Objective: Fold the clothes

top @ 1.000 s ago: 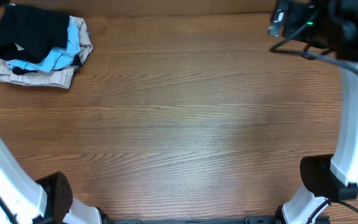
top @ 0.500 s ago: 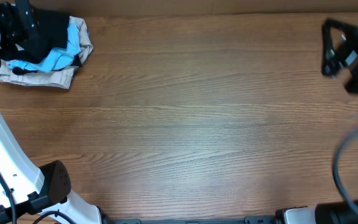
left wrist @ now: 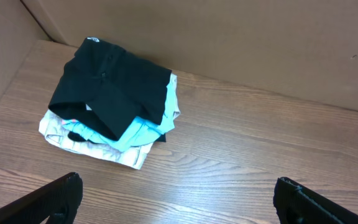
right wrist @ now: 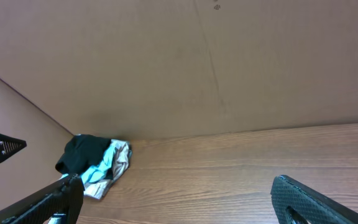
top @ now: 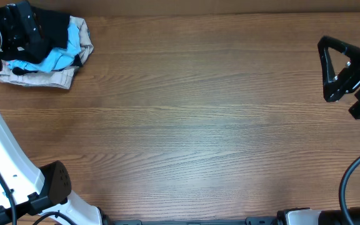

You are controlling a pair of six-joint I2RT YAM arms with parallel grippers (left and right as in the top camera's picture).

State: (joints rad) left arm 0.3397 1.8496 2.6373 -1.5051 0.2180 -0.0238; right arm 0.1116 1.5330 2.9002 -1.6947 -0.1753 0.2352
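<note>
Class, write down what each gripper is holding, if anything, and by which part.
Nothing is held. The left gripper and right gripper both have jaws open and empty; the black garment lies untouched atop the light-blue shirt.

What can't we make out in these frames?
- Overhead: the black garment is partly covered by the left gripper.
- Left wrist: the beige garment is mostly buried under the black one and the light-blue shirt.
- Right wrist: all three are too small for detail.
</note>
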